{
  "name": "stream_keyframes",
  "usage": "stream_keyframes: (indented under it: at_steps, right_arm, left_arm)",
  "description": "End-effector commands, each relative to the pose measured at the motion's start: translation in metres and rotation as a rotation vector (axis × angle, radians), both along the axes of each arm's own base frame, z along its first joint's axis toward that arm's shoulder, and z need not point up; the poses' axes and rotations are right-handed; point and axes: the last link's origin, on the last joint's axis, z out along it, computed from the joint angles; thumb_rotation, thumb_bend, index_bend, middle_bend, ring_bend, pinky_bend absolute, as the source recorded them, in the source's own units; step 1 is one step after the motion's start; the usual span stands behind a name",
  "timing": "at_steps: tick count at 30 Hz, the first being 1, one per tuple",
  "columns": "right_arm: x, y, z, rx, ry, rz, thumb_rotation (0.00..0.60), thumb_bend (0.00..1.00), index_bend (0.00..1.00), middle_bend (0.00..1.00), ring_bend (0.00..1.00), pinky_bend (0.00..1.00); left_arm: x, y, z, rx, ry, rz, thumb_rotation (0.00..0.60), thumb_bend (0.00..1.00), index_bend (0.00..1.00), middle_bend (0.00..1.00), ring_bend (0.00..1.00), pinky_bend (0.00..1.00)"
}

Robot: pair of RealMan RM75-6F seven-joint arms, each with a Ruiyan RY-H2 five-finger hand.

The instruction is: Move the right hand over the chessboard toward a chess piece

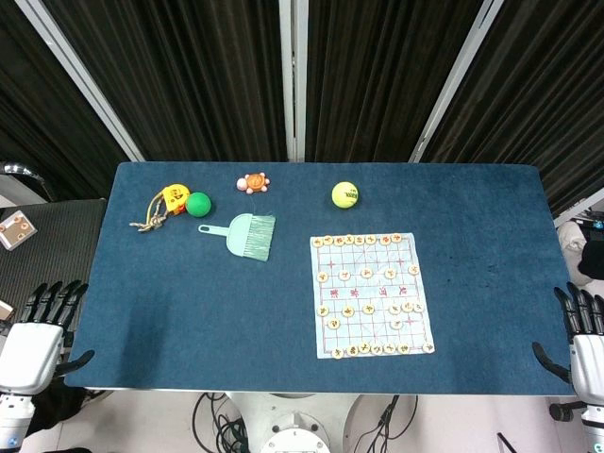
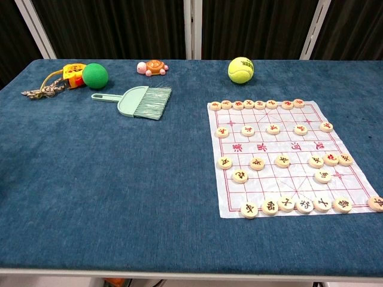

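Note:
A white paper chessboard (image 1: 371, 294) (image 2: 284, 156) with red grid lines lies on the right half of the blue table. Several round wooden chess pieces (image 1: 345, 276) (image 2: 240, 176) sit on it in rows. My right hand (image 1: 583, 346) hovers off the table's right front corner, fingers apart and holding nothing, well to the right of the board. My left hand (image 1: 38, 335) is at the left front corner, fingers spread and empty. The chest view shows neither hand.
A yellow tennis ball (image 1: 344, 193) (image 2: 240, 70) lies behind the board. A teal hand brush (image 1: 243, 234) (image 2: 137, 100), a green ball (image 1: 198, 204) (image 2: 95, 76), an orange toy with a cord (image 1: 162, 205) and a small turtle toy (image 1: 253, 182) sit at the back left.

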Motion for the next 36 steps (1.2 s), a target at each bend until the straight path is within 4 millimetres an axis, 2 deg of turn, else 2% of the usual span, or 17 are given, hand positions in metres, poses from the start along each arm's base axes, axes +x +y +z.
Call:
stream_keyframes:
  at_steps: [1, 11, 20, 28, 36]
  right_arm:
    - [0.0, 0.0, 0.0, 0.0, 0.0, 0.0, 0.6, 0.15, 0.0, 0.0, 0.0, 0.0]
    - [0.004, -0.001, -0.003, 0.015, 0.003, 0.018, 0.6, 0.15, 0.0, 0.0, 0.0, 0.0]
    - [0.022, -0.013, -0.018, 0.083, 0.032, 0.088, 0.6, 0.15, 0.0, 0.0, 0.0, 0.0]
    - [0.055, -0.034, -0.06, 0.222, 0.053, 0.211, 0.6, 0.15, 0.0, 0.0, 0.0, 0.0]
    - [0.106, -0.066, -0.113, 0.379, 0.141, 0.357, 0.6, 0.15, 0.01, 0.0, 0.0, 0.0]
  left_arm:
    - [0.0, 0.0, 0.0, 0.0, 0.0, -0.001, 0.6, 0.1, 0.05, 0.05, 0.0, 0.0]
    - [0.0, -0.003, 0.0, 0.004, 0.0, 0.003, 0.6, 0.1, 0.05, 0.05, 0.0, 0.0]
    - [-0.001, -0.004, -0.001, 0.001, -0.002, 0.001, 0.6, 0.1, 0.05, 0.05, 0.0, 0.0]
    - [-0.002, -0.009, 0.001, 0.012, -0.006, 0.004, 0.6, 0.1, 0.05, 0.05, 0.0, 0.0]
    - [-0.003, -0.012, 0.002, 0.016, -0.009, 0.002, 0.6, 0.1, 0.05, 0.05, 0.0, 0.0]
